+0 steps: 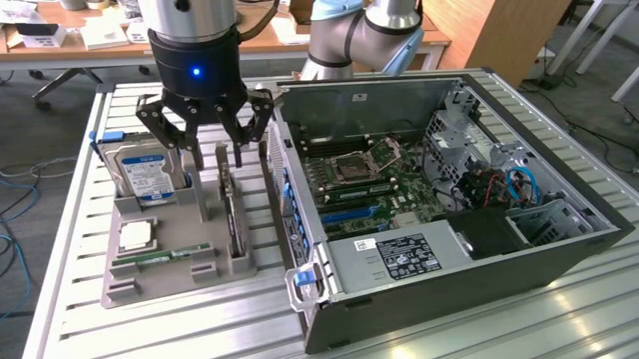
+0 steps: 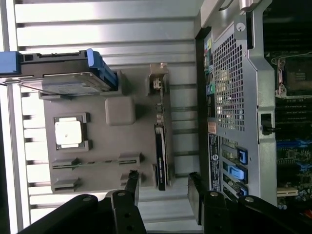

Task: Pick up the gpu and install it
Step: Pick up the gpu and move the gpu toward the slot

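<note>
The gpu (image 1: 233, 221) is seen standing on its long edge in a narrow slot of the grey parts tray (image 1: 160, 288), along the side of the tray nearest the open computer case (image 1: 450, 295) – it has not been lifted, and nothing is touching it. In the wrist view the card (image 2: 161, 158) is shown edge-on as a thin dark strip, with the two black fingers (image 2: 132, 183) of the claw set on either side of its line and apart from it. The gripper (image 1: 218, 161) is held above the card with its jaws spread wide and nothing between them. Elsewhere on the tray, a silver hard drive (image 1: 143, 176) with a blue-and-white label is propped upright toward the exterior view's left, a square processor chip (image 1: 137, 235) is laid flat in its recess nearer the camera, and a slim green RAM stick (image 1: 161, 256) is laid just in front of that. The case is placed just beside the tray, on the exterior view's right, its side panel off – the motherboard (image 1: 364, 187) inside is exposed. Tray and case are both set on a slatted aluminium table (image 1: 200, 329).
</note>
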